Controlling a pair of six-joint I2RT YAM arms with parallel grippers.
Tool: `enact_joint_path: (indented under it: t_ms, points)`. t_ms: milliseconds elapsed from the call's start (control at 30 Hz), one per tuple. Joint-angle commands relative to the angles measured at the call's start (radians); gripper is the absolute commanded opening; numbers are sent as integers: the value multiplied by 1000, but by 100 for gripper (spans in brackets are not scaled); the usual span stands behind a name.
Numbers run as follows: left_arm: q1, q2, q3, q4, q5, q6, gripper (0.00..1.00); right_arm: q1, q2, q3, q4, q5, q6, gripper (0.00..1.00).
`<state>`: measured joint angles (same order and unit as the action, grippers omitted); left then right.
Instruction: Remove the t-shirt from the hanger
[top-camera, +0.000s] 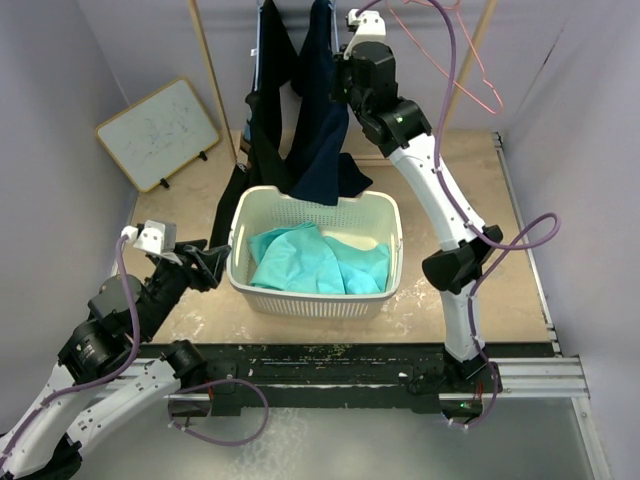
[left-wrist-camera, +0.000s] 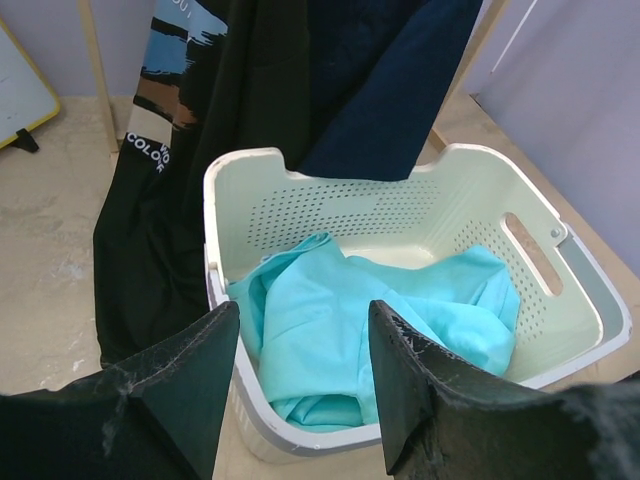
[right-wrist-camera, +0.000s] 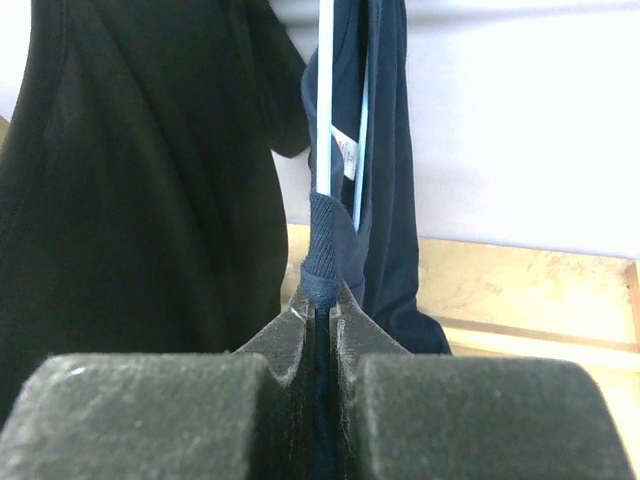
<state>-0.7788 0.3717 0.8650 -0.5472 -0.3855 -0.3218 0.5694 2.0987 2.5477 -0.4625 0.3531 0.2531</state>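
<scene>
Right end effector (right-wrist-camera: 318, 305) clamped on the ribbed edge of the navy t-shirt (right-wrist-camera: 385, 150), just below its hanger (right-wrist-camera: 323, 100).

The t-shirt is soft dark knit. It hangs high at the back of the scene from thin pale rods and drapes in long folds toward the far rim of a basket. The matte, felt-like fingers (right-wrist-camera: 150, 410) are pressed together on a narrow bunched band of the cloth. A black printed t-shirt (top-camera: 265, 110) hangs just beside it. The cream plastic laundry basket (left-wrist-camera: 240, 165) has perforated walls and rounded corners, stands on the mottled beige surface (top-camera: 480, 200) and holds a crumpled teal garment (top-camera: 300, 260). The left end effector (left-wrist-camera: 300, 340) is raised by the basket's near left corner, jaws apart and empty, well away from the t-shirt.
</scene>
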Motion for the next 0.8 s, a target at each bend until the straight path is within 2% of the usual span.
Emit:
enact_joint_path:
  t_ms: [0,167,333,367,433,467,767]
  points:
    - [8,16,6,33,20,-2,58,-14,-28,-13,89,14,-20,0]
    - [10,21,7,41,36,4,60,-14,-45,8,138,10,-57,0]
    - [12,13,0,63,66,12,70,-16,-74,37,168,15,-99,0]
    - [12,12,-3,71,79,13,75,-16,-82,43,169,16,-105,0]
    - [13,13,-7,91,108,13,96,-16,-104,42,177,13,-115,0]
    - [15,15,-9,98,121,11,100,-16,-117,34,186,13,-122,0]
    - [31,35,-9,121,186,4,99,-16,-228,11,199,-6,-129,0]
